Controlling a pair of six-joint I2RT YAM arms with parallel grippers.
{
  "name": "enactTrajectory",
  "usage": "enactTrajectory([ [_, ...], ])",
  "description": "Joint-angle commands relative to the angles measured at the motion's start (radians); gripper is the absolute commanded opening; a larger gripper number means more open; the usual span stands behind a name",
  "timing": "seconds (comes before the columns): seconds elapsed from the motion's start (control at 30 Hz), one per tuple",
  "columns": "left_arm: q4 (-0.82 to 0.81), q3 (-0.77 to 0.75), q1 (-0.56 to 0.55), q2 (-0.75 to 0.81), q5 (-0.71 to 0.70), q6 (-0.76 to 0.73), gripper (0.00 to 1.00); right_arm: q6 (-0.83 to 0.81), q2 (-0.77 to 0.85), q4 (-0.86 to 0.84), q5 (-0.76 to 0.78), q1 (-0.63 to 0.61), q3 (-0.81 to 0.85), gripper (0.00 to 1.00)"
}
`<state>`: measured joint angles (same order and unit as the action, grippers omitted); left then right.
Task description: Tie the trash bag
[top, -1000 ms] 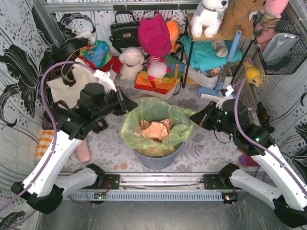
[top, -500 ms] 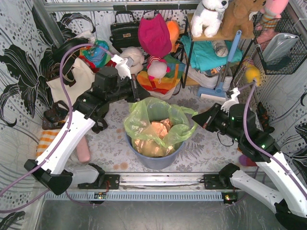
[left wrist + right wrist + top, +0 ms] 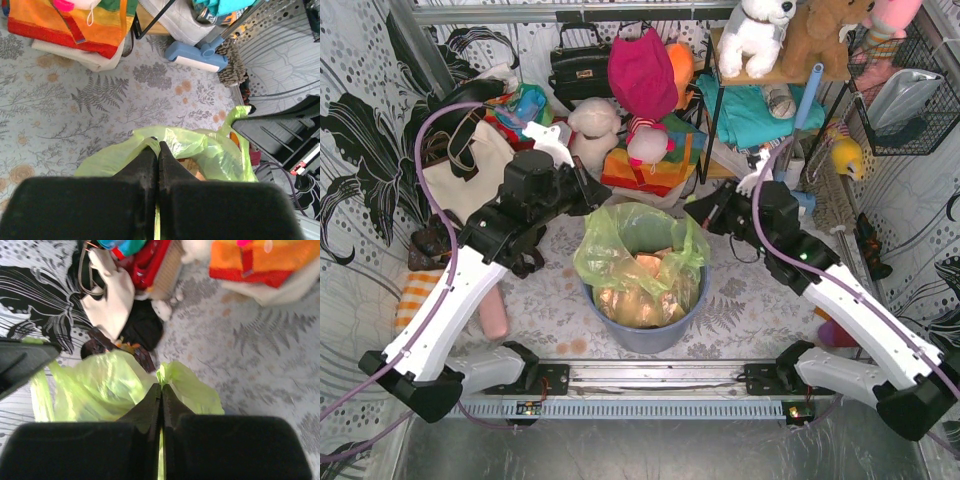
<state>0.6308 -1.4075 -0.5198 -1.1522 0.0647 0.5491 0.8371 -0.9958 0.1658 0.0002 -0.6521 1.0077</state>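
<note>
The bag [image 3: 620, 262] sits in the bin [image 3: 655, 330] between the two arms, with its rim lifted at both sides (tan paper [image 3: 648, 268] shows through). The left gripper [image 3: 158, 146] is clamped tight on the bag's left rim. The right gripper [image 3: 161, 387], closed just as tight, pinches the right rim.

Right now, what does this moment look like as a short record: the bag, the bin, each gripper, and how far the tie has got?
bag: thin translucent light-green plastic trash bag, sitting inside the bin, mouth open
bin: blue-grey round bin
contents: crumpled tan paper showing in the bag
left gripper: shut, pinching the bag's rim on the left side
right gripper: shut, pinching the bag's rim on the right side
knot: none yet
</note>
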Motion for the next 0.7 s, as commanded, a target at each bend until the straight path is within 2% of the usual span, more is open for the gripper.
enactTrajectory([
  [0.0, -0.124, -0.074, 0.008, -0.004, 0.053, -0.005, 0.03, -0.085, -0.055, -0.262, -0.055, -0.003, 0.108, 0.00],
  [0.07, -0.176, -0.104, 0.008, -0.005, 0.163, 0.000, 0.03, -0.089, -0.070, -0.287, -0.099, -0.003, 0.149, 0.00],
  [0.17, -0.340, -0.072, 0.007, 0.038, 0.358, 0.068, 0.03, -0.077, -0.076, -0.277, -0.205, -0.003, 0.219, 0.00],
  [0.3, -0.611, 0.066, 0.009, 0.130, 0.548, 0.250, 0.03, -0.025, -0.014, -0.315, -0.364, -0.003, 0.205, 0.00],
  [0.4, -0.737, 0.185, 0.008, 0.203, 0.636, 0.367, 0.03, 0.010, 0.056, -0.312, -0.443, -0.003, 0.157, 0.00],
  [0.5, -0.731, 0.248, 0.007, 0.282, 0.669, 0.383, 0.03, 0.034, 0.140, -0.304, -0.499, -0.003, 0.080, 0.00],
  [0.67, -0.621, 0.279, 0.008, 0.396, 0.717, 0.328, 0.06, 0.024, 0.242, -0.249, -0.549, -0.004, 0.006, 0.00],
])
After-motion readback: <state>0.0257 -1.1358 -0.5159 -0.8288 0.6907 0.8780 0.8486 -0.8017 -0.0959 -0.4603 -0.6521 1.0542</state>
